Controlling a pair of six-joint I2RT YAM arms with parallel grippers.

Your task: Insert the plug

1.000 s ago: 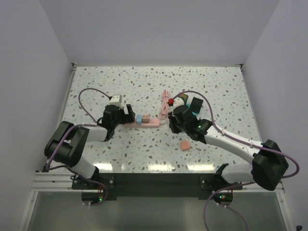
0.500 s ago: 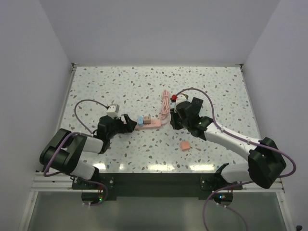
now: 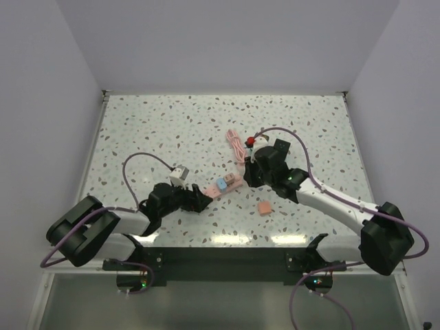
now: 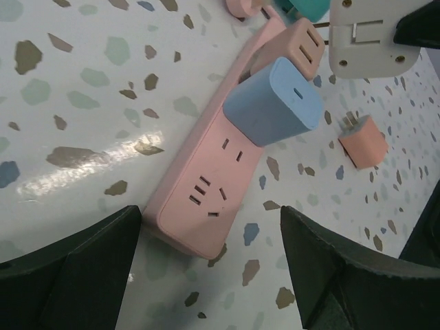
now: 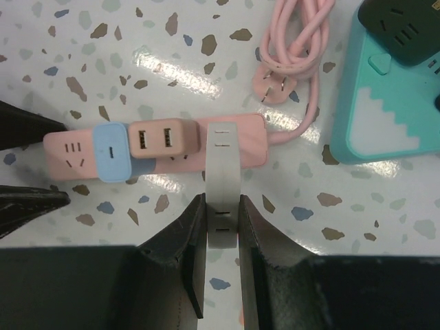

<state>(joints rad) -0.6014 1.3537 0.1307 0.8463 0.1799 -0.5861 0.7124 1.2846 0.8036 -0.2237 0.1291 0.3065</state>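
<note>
The off-white plug is clamped between the fingers of my right gripper and held on edge over the cord end of the pink power strip. In the top view the right gripper sits at the strip's right end, and the plug is hidden under it. A blue adapter and a pink-orange adapter sit in the strip. My left gripper is open, with its fingers on either side of the strip's free end, where a socket is bare. The plug also shows in the left wrist view.
A loose pink-orange block lies in front of the right gripper. The strip's coiled pink cord lies behind it. A teal power strip lies to the right of the cord. The table's walls stand far off.
The left arm has pulled back toward the near edge. The strip's free end has swung nearer, so it now lies tilted. The right gripper has held its place with the plug.
</note>
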